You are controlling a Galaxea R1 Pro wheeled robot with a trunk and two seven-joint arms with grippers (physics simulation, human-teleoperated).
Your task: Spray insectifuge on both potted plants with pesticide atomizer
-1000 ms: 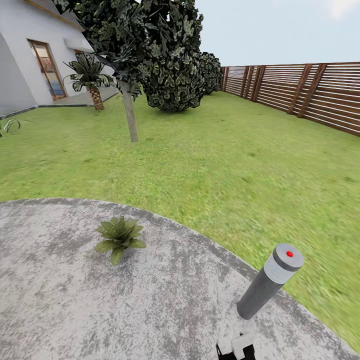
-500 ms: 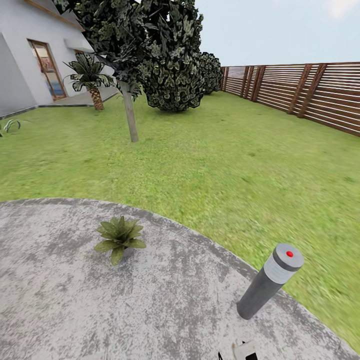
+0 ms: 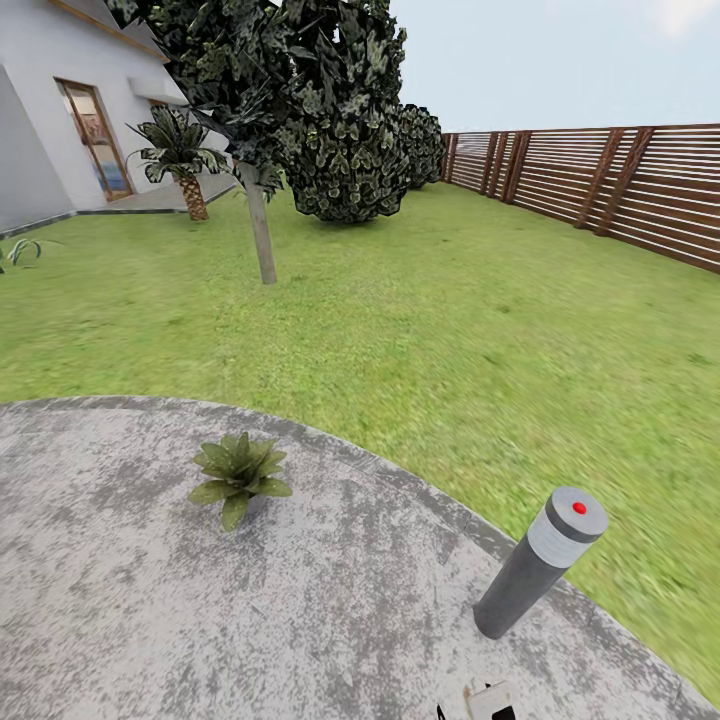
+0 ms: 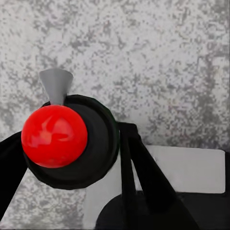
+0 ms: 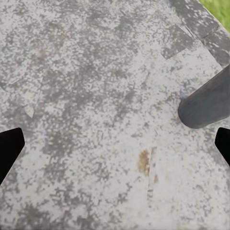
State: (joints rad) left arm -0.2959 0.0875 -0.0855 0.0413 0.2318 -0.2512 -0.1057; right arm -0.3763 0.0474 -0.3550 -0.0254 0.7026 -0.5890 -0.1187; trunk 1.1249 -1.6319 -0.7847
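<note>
Reading the left wrist view: pesticide atomizer (image 4: 72, 143) sits between the left gripper (image 4: 72, 191) fingers, looks clamped, though contact is hard to confirm. Rigid, light, probably slick plastic; hold the dark body, not the red head. Right gripper (image 5: 115, 143) spread wide, nothing in it, bollard (image 5: 208, 103) just ahead.

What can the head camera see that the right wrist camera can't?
Head view: a potted plant on the paving, a wooden fence, a leafy tree, a small palm and a white house.

Right wrist view: the right gripper with its two black fingers wide apart, and a rusty stain on the paving.

Both views: the grey patio, the grey bollard and some green lawn.
</note>
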